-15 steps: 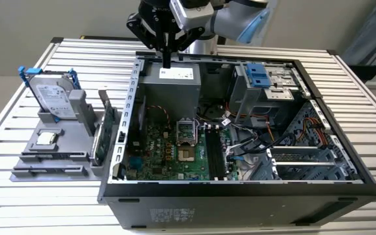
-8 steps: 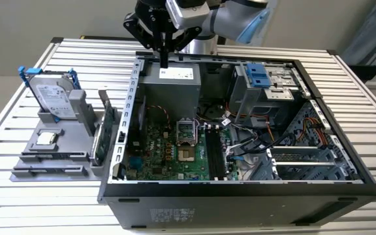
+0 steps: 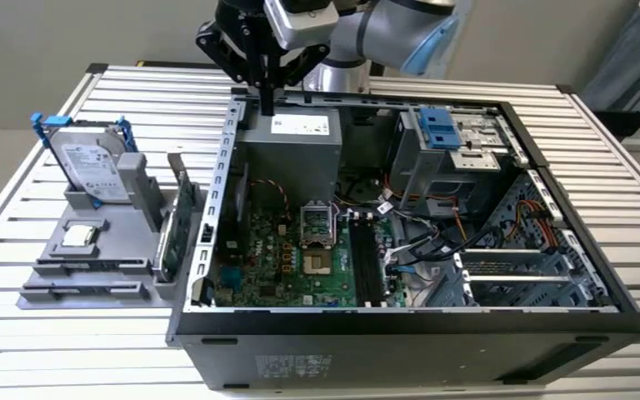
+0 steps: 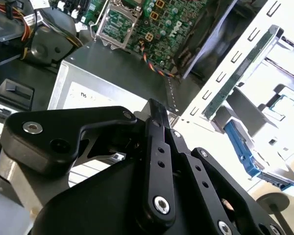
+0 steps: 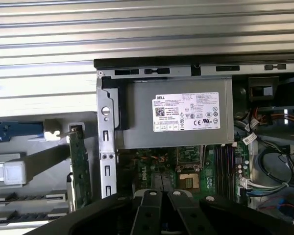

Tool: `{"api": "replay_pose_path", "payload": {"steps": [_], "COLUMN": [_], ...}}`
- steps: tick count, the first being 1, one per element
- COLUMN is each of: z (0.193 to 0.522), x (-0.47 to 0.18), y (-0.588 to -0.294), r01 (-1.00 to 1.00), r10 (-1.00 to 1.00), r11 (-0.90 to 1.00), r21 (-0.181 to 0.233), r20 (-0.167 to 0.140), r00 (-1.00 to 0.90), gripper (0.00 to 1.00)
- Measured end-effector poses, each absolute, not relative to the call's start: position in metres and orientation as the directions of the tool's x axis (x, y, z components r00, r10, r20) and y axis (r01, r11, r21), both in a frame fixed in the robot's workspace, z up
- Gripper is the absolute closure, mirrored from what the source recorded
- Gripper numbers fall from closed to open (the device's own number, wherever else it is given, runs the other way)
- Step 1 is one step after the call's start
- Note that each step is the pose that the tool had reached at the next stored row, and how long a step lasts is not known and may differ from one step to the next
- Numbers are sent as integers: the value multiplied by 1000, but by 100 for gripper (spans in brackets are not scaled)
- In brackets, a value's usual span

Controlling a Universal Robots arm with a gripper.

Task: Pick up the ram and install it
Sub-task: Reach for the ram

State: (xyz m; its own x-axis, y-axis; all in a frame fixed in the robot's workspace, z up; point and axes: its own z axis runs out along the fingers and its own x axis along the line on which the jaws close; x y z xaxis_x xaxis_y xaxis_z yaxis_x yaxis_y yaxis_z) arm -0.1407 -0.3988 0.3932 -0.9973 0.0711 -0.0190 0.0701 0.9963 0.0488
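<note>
Fingers (image 3: pixel 267 83) of the end effector (image 3: pixel 267 107) are drawn together with nothing clamped between them, pointing straight down over the far rim of the open computer case (image 3: pixel 409 346). That case lies on its side on the slatted metal worktop (image 3: pixel 64 350). Directly below the end effector sits the grey power supply (image 3: pixel 292 142) with its white label, which the first wrist view shows filling the far corner of the case (image 5: pixel 176 117). Nearer than the power supply lies the green motherboard (image 3: pixel 287 258), with an empty processor socket (image 3: pixel 314 218) and dark memory slots (image 3: pixel 362 258) beside it; whether anything is seated in those slots cannot be made out. The ram (image 3: pixel 184 217) sits in the long, low slots at the near side of a grey holder (image 3: pixel 87 267) on the worktop, outside the case wall on the exterior view's left, well apart from the end effector. In both wrist views an expansion card appears as a long, thin green strip (image 5: pixel 78 166) (image 4: pixel 235 78) running alongside that perforated wall. Farther to the exterior view's left in the same holder, a silver hard drive (image 3: pixel 89 162) in a blue frame stands upright, and a small square processor chip (image 3: pixel 81 236) lies flat near it.
</note>
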Motion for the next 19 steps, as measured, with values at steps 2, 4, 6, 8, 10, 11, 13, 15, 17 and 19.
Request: {"api": "replay_pose_path", "payload": {"steps": [2,4,6,8,10,11,13,15,17,19], "z": [393,393,393,393,393,393,393,393,393,393], "x": [-144,-148,-151,-155,-158,-160,-164,-167,-171,-175], "y": [-399,-399,-399,-399,-399,-399,-399,-399,-399,-399], "r01": [70,70,70,70,70,70,70,70,70,70], "r10": [71,71,71,71,71,71,71,71,71,71], "r11": [996,996,996,996,996,996,996,996,996,996], "r21": [49,49,49,49,49,49,49,49,49,49], "r20": [-19,-19,-19,-19,-19,-19,-19,-19,-19,-19], "r00": [-997,-997,-997,-997,-997,-997,-997,-997,-997,-997], "gripper": [100,100,100,100,100,100,100,100,100,100]}}
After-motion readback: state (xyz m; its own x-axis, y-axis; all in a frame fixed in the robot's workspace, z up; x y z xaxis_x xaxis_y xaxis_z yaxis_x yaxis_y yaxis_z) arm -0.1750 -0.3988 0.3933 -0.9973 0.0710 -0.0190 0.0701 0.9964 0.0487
